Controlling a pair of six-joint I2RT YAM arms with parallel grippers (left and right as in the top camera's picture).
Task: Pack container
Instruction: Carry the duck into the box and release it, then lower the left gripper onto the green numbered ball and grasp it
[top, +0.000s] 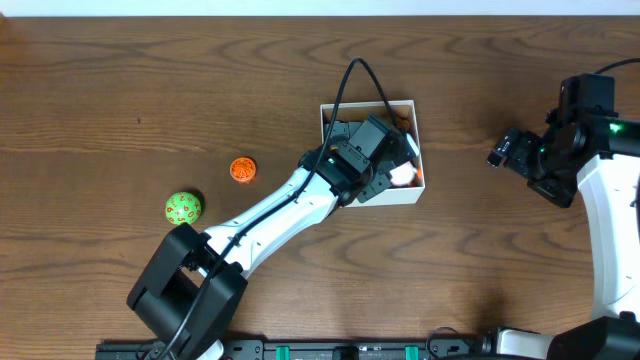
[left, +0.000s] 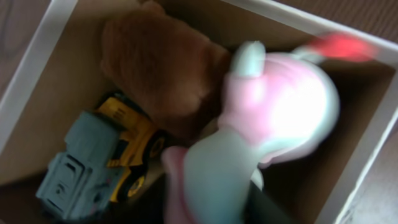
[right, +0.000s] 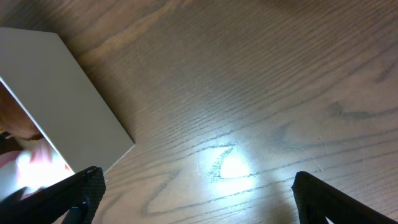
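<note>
Container (top: 398, 195) stands on the wooden table (top: 120, 90), a little right of the middle in the overhead view, with its open top up. The left arm reaches from the near edge across the table, and the left gripper (top: 388, 150) is above the open box.

In the left wrist view the tan inside of the container (left: 59, 93) holds a brown plush toy (left: 161, 68) near the far wall. A grey-blue and yellow toy truck (left: 106, 165) lies beside it, touching it. Very close to the lens there is a pink and pale green soft toy (left: 273, 106), blurred and brightly lit. It seems to be at the fingers, of which only a dark piece (left: 270, 208) shows at the bottom, so I cannot tell if they grasp it or have let it go.

The right gripper (top: 510, 150) hovers over bare table to the right of the box, apart from it. In its own view the right gripper (right: 199, 190) has the two fingertips spread wide with nothing between them, and a white outer wall of the container (right: 68, 106) shows at the left.

Two toys lie outside, left of the box: a small orange one (top: 242, 170) and a green ball (top: 183, 207) with a pattern, well apart from the container.
</note>
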